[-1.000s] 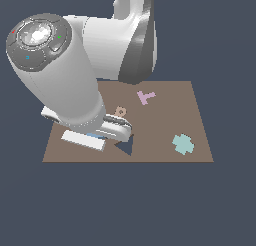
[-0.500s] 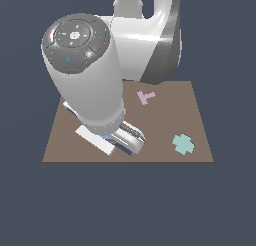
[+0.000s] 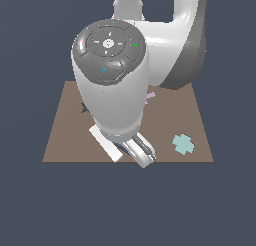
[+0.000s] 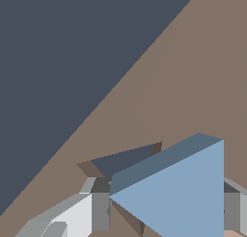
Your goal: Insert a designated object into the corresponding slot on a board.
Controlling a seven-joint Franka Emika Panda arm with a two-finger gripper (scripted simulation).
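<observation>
Up close in the wrist view, pincer (image 4: 164, 209) clenched on the light-blue triangular block (image 4: 185, 192), a finger (image 4: 79, 214) showing at either side of it; block sits just over the dark triangle-shaped slot (image 4: 123, 159), part of the hole exposed beyond its tip. Farther out, the brown board (image 3: 65, 130) carries a teal cross block (image 3: 183, 144) toward the exterior view's right, and a pink piece (image 3: 150, 96) and dark star-shaped hole (image 3: 84, 108) peek round the arm (image 3: 112, 85).
</observation>
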